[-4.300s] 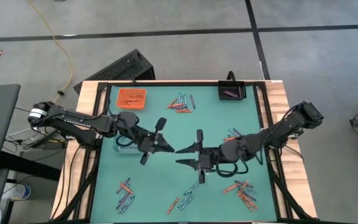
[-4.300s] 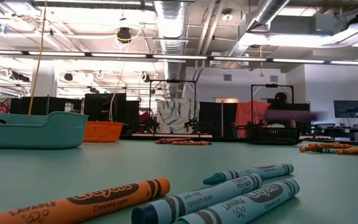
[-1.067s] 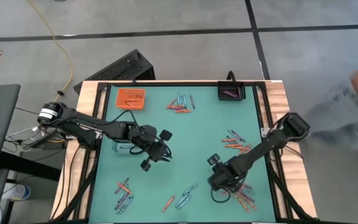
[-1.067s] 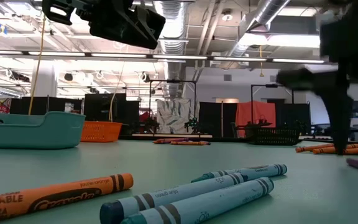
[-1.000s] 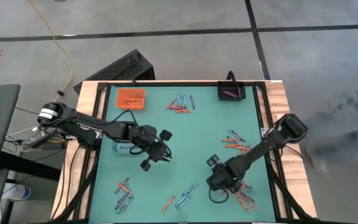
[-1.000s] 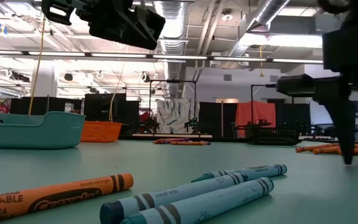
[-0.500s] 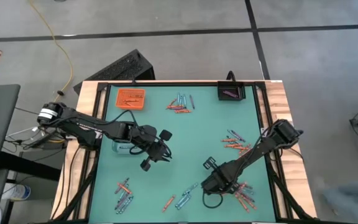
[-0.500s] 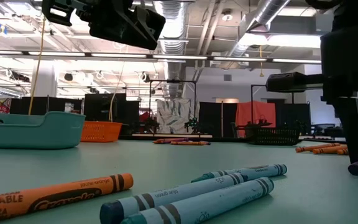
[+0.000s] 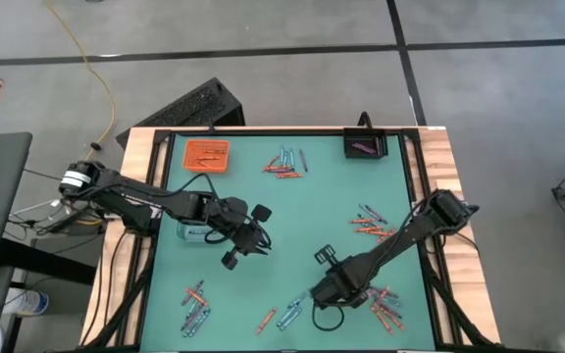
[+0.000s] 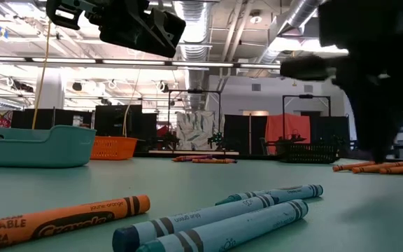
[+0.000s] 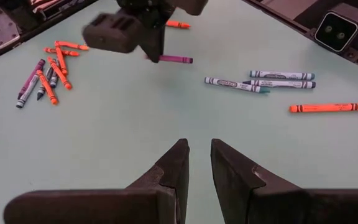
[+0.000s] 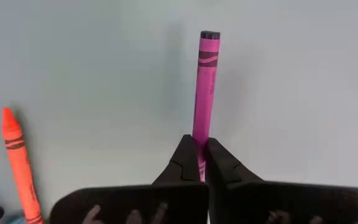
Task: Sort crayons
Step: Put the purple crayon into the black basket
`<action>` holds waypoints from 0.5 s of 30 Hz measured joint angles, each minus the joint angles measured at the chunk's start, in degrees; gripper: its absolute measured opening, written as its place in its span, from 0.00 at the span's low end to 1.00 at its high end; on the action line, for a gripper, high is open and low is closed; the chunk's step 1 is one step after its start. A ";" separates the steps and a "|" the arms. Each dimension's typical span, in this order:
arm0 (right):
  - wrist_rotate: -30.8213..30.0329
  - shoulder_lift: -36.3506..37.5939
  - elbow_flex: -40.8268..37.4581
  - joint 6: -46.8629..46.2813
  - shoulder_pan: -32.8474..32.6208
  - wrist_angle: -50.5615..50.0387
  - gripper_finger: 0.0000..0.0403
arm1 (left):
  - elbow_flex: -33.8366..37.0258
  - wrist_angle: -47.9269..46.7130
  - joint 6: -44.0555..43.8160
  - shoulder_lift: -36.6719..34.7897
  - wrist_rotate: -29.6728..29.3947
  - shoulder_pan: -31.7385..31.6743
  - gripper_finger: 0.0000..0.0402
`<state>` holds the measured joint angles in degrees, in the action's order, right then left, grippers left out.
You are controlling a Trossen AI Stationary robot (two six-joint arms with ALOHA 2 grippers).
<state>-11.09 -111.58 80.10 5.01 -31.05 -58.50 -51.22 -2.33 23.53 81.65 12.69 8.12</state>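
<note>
Purple wax crayon (image 12: 204,87) is pinched by one end in the closed right gripper (image 12: 199,163), low near the table's front-right, probably lifted for sorting; left gripper (image 11: 196,165) hovers mid-table, slightly parted, empty.

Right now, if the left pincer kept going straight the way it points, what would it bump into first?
Bare green mat first, probably. Straight beyond the left pincer sits the right pincer holding a purple crayon, though depth is hard to judge.
</note>
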 joint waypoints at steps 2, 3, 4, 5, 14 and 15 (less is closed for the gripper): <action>-2.66 0.00 1.76 -0.93 1.08 -1.33 0.00 | 0.00 0.00 0.00 0.00 0.00 -0.01 0.14; -4.18 0.03 2.61 -1.80 1.86 -2.46 0.00 | 0.00 -0.01 0.00 0.00 0.00 0.00 0.14; -5.89 0.03 3.37 -2.59 2.81 -3.60 0.00 | 0.00 -0.02 0.00 0.00 0.00 -0.01 0.14; -7.22 0.03 3.98 -3.23 3.95 -4.77 0.00 | 0.00 -0.03 0.00 0.00 -0.01 -0.01 0.14; -13.24 1.26 5.02 -0.74 18.49 -6.12 0.00 | -0.02 -3.00 -0.52 0.00 0.02 0.03 0.14; -13.63 1.56 5.00 0.11 20.43 -6.36 0.00 | -0.02 -3.65 -0.59 0.00 0.02 0.12 0.14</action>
<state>-24.72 -110.02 85.10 5.12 -10.61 -64.86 -51.24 -5.98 22.94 81.65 12.71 8.24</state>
